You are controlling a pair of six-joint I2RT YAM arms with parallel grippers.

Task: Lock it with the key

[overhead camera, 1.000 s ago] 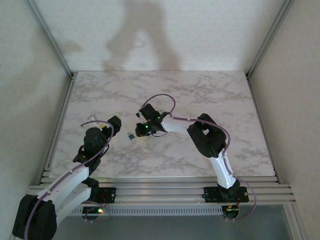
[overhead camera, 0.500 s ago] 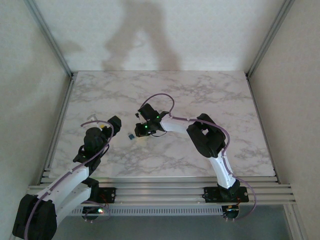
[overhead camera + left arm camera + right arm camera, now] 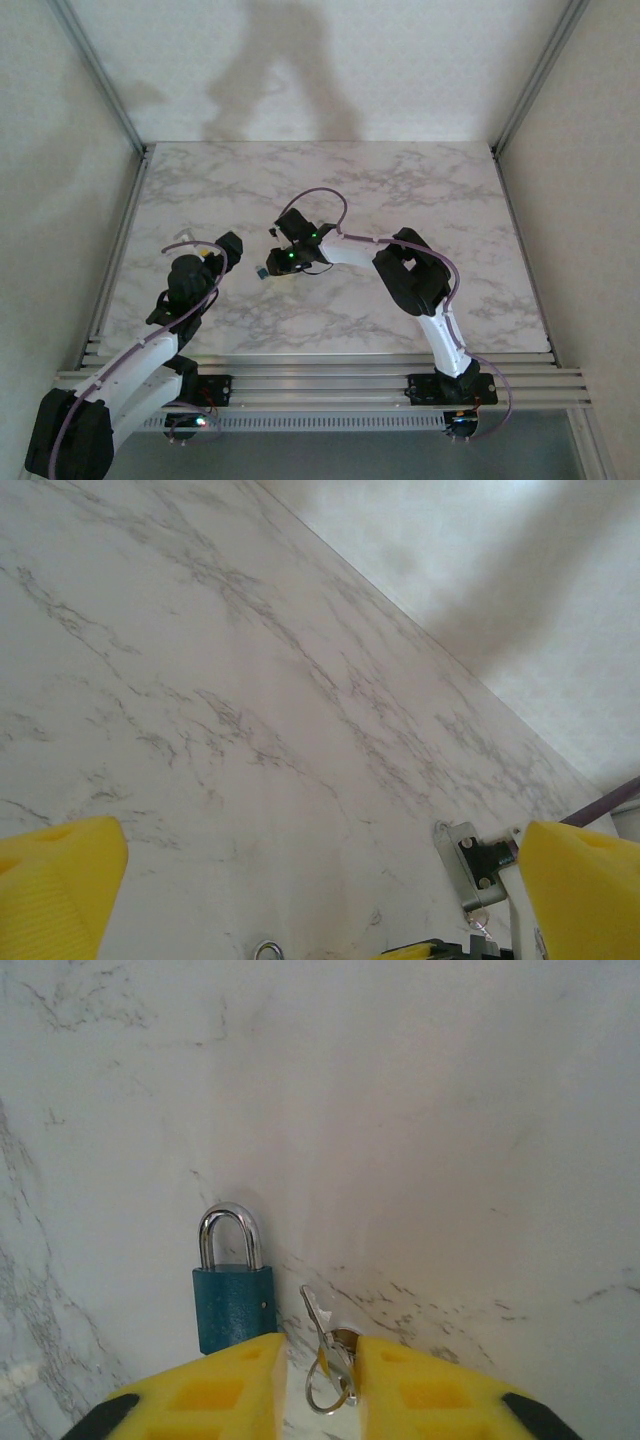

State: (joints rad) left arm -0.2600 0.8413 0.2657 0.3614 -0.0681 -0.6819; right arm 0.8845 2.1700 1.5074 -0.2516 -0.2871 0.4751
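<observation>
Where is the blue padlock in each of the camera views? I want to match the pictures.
Top external: the padlock is left of centre on the table, between the two arms.
Right wrist: lower left, beside the keys, its bottom behind a yellow finger.
Left wrist: cannot tell; a small metal loop at the bottom edge may be its shackle.
Shared landmark: the marble table.

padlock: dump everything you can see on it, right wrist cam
The padlock has a boxy teal body with a matte painted look and a shiny silver metal shackle. Both shackle legs sit in the body, so it looks closed. It lies flat on the marble table, shackle pointing away from the right gripper. One yellow finger covers its bottom edge; contact cannot be told. Its keyhole is hidden. The keys lie just beside it, apart.
</observation>
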